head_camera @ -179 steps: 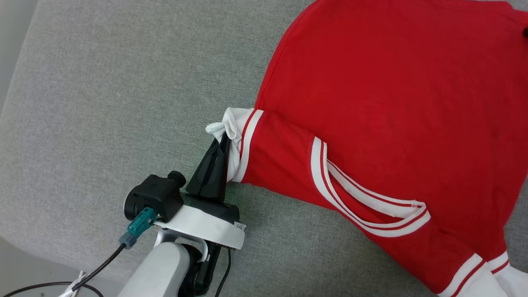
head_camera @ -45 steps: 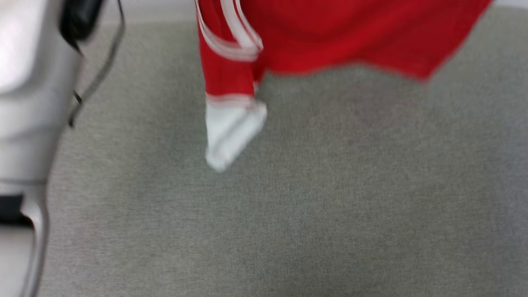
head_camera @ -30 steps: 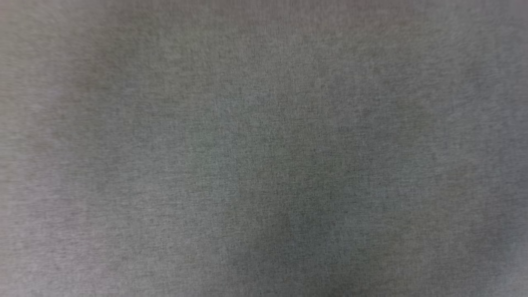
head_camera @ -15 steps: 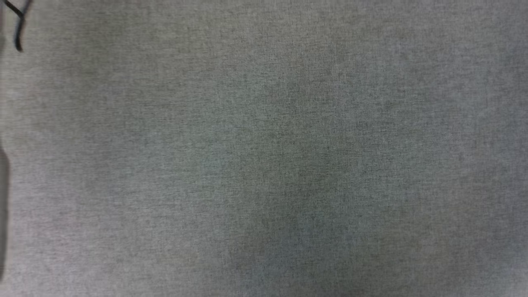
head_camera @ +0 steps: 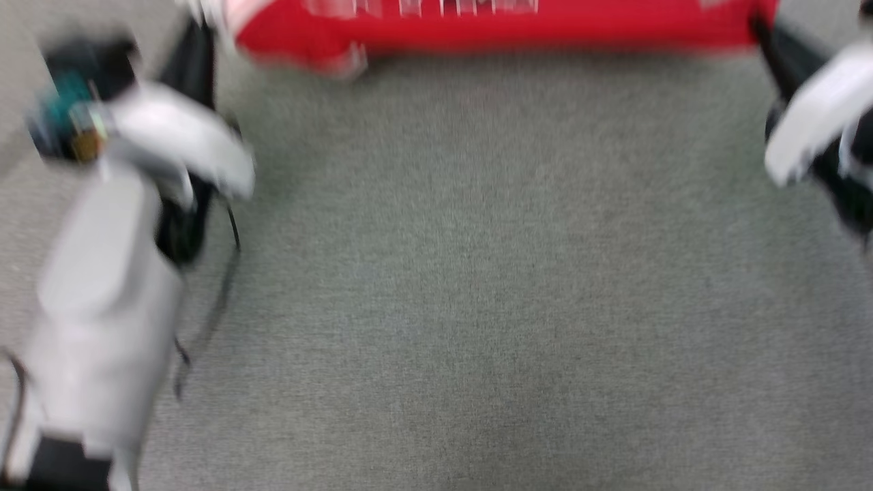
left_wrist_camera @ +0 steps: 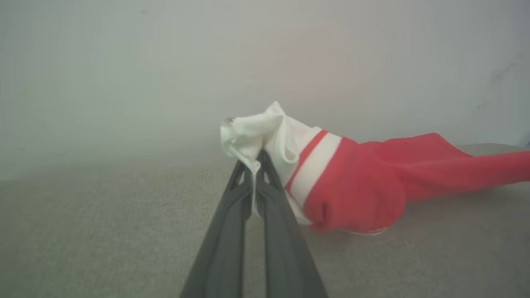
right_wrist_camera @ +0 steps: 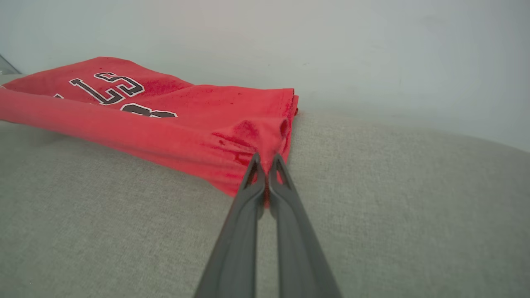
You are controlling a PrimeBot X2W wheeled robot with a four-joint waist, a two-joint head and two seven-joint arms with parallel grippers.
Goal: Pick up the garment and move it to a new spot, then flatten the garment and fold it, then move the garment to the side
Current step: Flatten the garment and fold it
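Note:
The garment [head_camera: 505,31] is a red shirt, blurred, stretched in a band along the top of the head view between my two grippers. My left gripper [head_camera: 203,24] is at its left end and my right gripper [head_camera: 758,26] at its right end. In the left wrist view my left gripper [left_wrist_camera: 253,162] is shut on the bunched white sleeve [left_wrist_camera: 256,130], with red cloth [left_wrist_camera: 364,186] trailing right onto the surface. In the right wrist view my right gripper [right_wrist_camera: 267,160] is shut on a red corner of the garment [right_wrist_camera: 174,124], whose black lettering [right_wrist_camera: 112,89] faces up.
A grey fabric surface [head_camera: 477,273] spreads wide below the garment, between my pale left forearm [head_camera: 102,307] and my right wrist [head_camera: 818,116]. A pale wall [right_wrist_camera: 331,49] rises close behind the surface's far edge.
The head view has shifted: half a second ago it held bare grey fabric, now both arms and the stretched garment are in it. It is blurred by motion.

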